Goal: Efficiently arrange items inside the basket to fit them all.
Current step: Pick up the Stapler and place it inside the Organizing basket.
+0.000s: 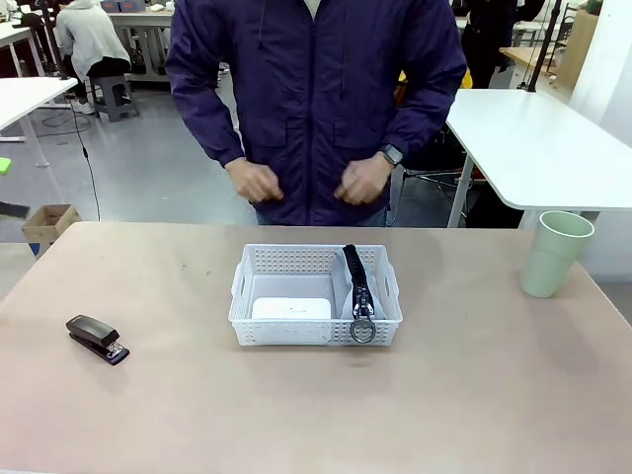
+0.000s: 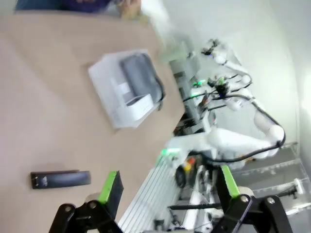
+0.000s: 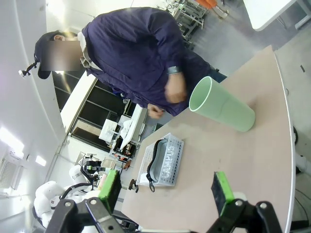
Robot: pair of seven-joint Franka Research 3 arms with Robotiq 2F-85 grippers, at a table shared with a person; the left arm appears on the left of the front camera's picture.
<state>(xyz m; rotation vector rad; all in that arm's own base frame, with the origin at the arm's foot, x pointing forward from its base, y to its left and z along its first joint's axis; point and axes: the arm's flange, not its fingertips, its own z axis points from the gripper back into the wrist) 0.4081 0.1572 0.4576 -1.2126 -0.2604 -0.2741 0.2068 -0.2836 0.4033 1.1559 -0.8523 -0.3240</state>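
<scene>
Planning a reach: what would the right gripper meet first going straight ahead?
Probably bare table just before the basket, though depth is unclear; the right gripper is open, the cup off its line.

This looks like a robotics lab or workshop with an open floor. Beyond the far edge of the tan table [image 1: 296,415], plain white worktables [image 1: 533,138] stand on a bare grey floor [image 1: 148,178]. A black cable [image 1: 91,173] trails across it, and an open cardboard box [image 1: 47,223] sits nearby. A person in a pale top [image 1: 87,38] sits at a farther bench by a grey stool [image 1: 114,97]. Bright ceiling lights [image 3: 9,138] glare overhead.
</scene>
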